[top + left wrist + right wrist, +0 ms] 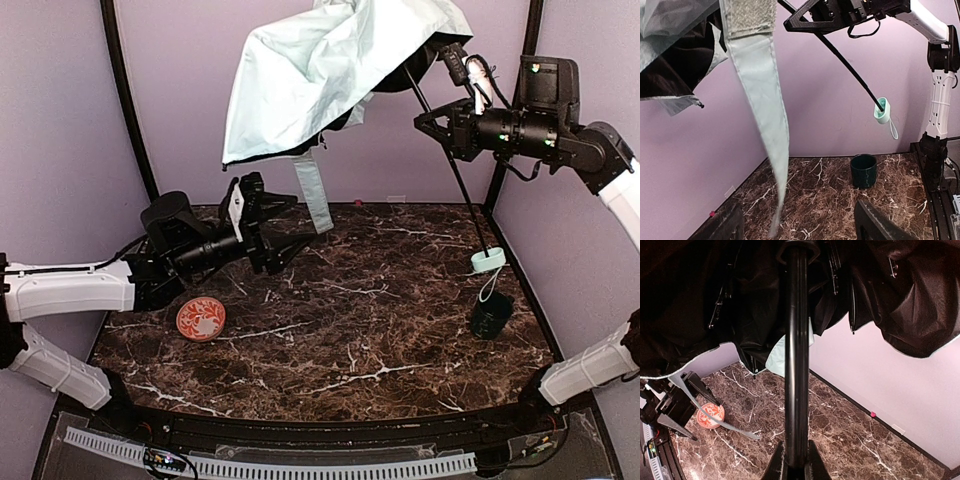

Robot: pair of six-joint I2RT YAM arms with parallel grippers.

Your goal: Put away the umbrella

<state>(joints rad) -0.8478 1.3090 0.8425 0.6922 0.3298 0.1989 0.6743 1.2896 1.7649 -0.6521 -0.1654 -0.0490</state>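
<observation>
Umbrella (pixel 330 70): held aloft at back right, canopy half collapsed
Long axis: shaft (pixel 455 170) slants from the canopy down to the handle (pixel 488 261), which hangs above the cup (pixel 491 315)
Right gripper (pixel 432 118): clamped on the shaft just below the canopy
Left gripper (pixel 283 226): jaws apart, empty, beneath the canopy
Strap (pixel 315 190): dangles just beside the left gripper, up and to its right
Nearer arm to strap: left, by judgement

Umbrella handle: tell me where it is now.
Top view, right side: the handle hangs in the air near the dark cup, below the right claw.
</observation>
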